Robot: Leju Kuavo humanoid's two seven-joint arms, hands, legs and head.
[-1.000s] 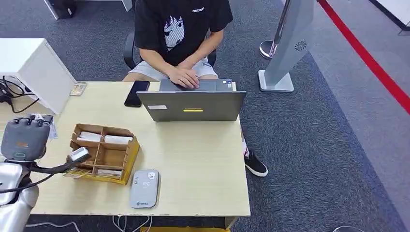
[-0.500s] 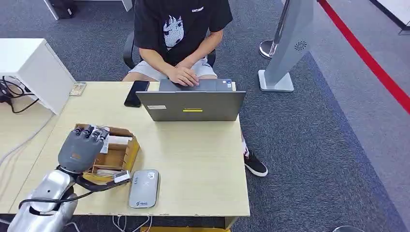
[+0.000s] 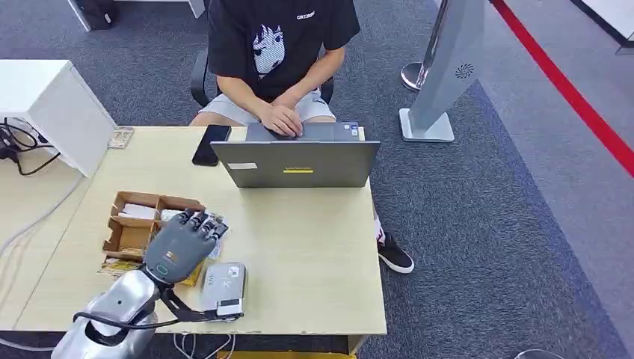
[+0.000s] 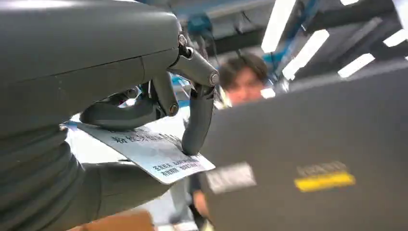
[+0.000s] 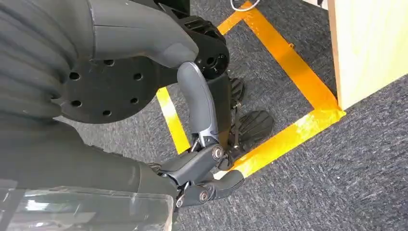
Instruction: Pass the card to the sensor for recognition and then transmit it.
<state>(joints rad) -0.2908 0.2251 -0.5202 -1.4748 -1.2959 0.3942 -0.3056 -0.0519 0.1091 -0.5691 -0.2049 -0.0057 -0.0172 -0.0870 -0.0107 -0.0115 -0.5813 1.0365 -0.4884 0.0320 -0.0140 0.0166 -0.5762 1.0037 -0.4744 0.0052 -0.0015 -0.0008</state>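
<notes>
1. Inspecting the head view, we are finding the left hand [image 3: 182, 245] hovering over the table [image 3: 314, 254], between the cardboard organiser box [image 3: 134, 228] and the grey sensor [image 3: 223, 290], overlapping the sensor's near-left corner.
2. We are seeing the card [image 4: 146, 151] in the left wrist view, pinched between the thick thumb and a dark finger [image 4: 197, 120] pressing on its printed face; the card is tilted, its free corner pointing toward the laptop [image 3: 297, 161].
3. We are judging the pick-up as done: the card is out of the box and in the hand. Presenting it over the sensor is under way but not complete, as we cannot tell whether the card is yet lying above the reader's face.
4. We are judging the handover as outstanding; the person [image 3: 277, 45] opposite is typing, no hand extended.
5. We are noting the right hand [image 5: 202, 178] hanging beside the table over carpet and yellow floor tape [image 5: 288, 62], fingers curled in, carrying nothing.
</notes>
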